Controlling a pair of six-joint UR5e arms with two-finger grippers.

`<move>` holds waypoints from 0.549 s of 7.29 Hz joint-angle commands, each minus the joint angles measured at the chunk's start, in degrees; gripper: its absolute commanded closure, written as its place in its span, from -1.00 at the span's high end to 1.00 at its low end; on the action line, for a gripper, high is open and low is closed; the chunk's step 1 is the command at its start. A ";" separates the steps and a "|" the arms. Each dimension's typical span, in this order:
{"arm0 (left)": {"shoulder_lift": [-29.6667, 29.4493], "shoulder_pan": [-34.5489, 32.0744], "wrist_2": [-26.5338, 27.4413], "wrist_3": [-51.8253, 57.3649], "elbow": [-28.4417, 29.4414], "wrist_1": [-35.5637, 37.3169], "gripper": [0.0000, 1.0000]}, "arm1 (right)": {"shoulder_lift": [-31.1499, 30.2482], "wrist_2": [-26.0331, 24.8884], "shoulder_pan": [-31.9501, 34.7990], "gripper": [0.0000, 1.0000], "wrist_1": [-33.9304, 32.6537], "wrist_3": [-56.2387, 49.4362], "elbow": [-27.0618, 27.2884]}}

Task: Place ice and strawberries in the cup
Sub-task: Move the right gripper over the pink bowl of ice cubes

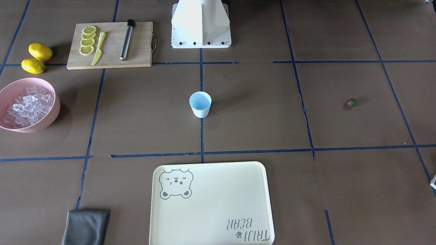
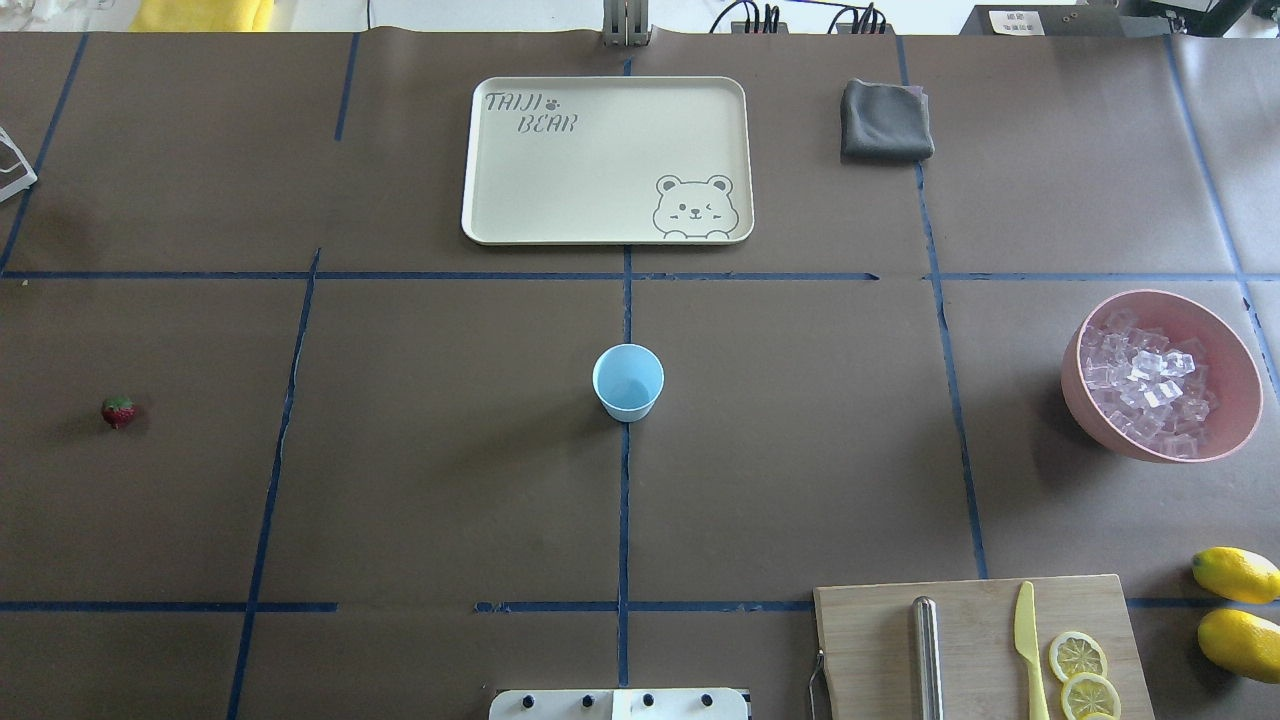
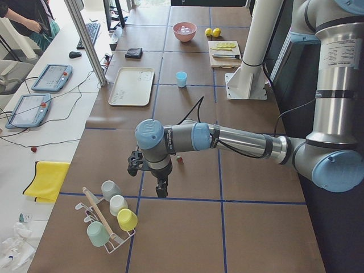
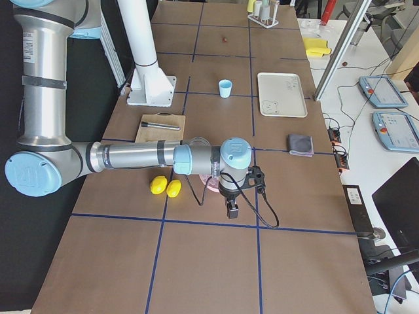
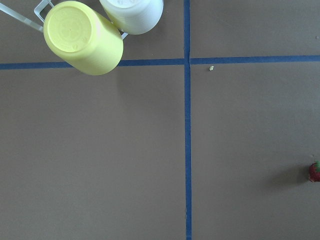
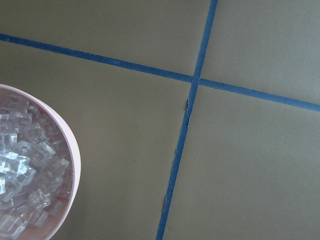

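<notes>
The light-blue cup (image 1: 200,104) (image 2: 628,381) stands upright at the table's middle with nothing visible inside. One strawberry (image 2: 118,411) (image 5: 314,171) lies alone on the table far to my left. The ice (image 2: 1145,380) (image 6: 25,170) fills the pink bowl (image 2: 1076,392) far to my right. My left gripper (image 3: 162,189) hangs near the strawberry (image 3: 180,160) and shows only in the exterior left view, so I cannot tell if it is open. My right gripper (image 4: 232,209) hangs beside the bowl and shows only in the exterior right view, so I cannot tell its state either.
A cream tray (image 2: 480,160) and a grey cloth (image 2: 886,120) lie on the far side. A cutting board (image 2: 975,640) with lemon slices, a yellow knife and a metal rod sits near right, beside two lemons (image 2: 1238,610). A rack of cups (image 3: 111,219) stands at the left end.
</notes>
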 commanded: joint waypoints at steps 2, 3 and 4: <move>-0.12 0.09 0.00 0.09 -0.46 -0.09 1.00 | 0.40 0.10 0.00 1.00 0.09 0.14 0.44; -0.12 0.09 0.00 0.09 -0.46 -0.09 1.00 | 0.67 0.36 0.09 1.00 0.09 0.14 0.62; -0.21 0.09 0.00 0.09 -0.55 -0.09 1.00 | 0.76 0.10 0.00 1.00 0.09 0.40 1.66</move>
